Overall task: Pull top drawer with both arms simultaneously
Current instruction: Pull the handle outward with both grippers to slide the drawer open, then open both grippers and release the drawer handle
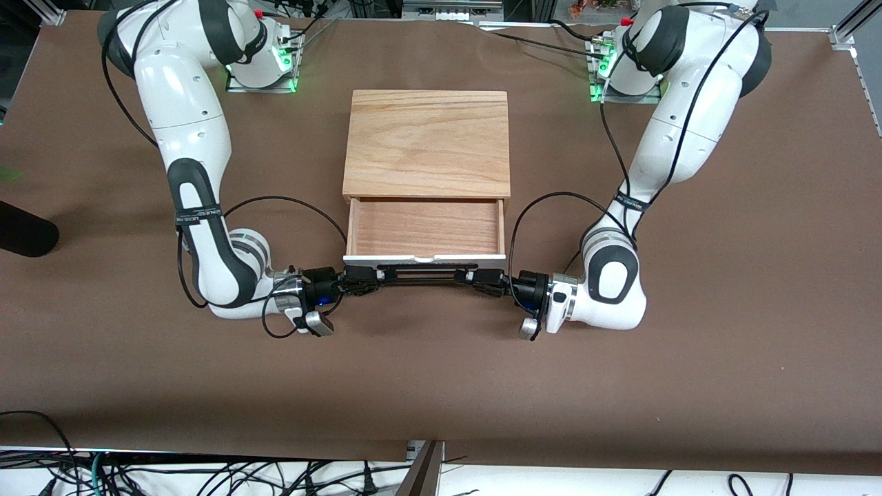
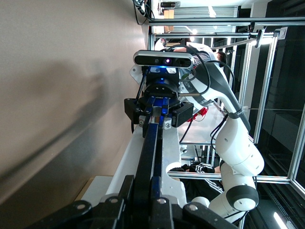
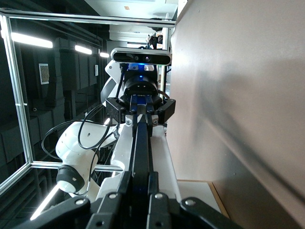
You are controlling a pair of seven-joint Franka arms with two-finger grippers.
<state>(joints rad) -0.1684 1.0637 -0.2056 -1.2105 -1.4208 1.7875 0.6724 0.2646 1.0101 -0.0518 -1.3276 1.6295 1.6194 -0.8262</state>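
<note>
The top drawer (image 1: 425, 226) stands pulled out of the light wooden box (image 1: 427, 143), showing its reddish-brown inside and white front panel (image 1: 424, 259). Its thin black wire handle (image 1: 420, 274) runs along the front. My left gripper (image 1: 482, 279) is shut on the handle's end toward the left arm's side. My right gripper (image 1: 362, 277) is shut on the other end. In the left wrist view my left gripper (image 2: 143, 191) clamps the handle (image 2: 148, 143), with the right gripper (image 2: 159, 112) facing it. In the right wrist view my right gripper (image 3: 139, 186) clamps the handle (image 3: 140, 143).
The brown table (image 1: 441, 386) stretches wide in front of the drawer toward the front camera. A dark object (image 1: 24, 231) lies at the table edge toward the right arm's end. Cables (image 1: 207, 475) hang below the table's front edge.
</note>
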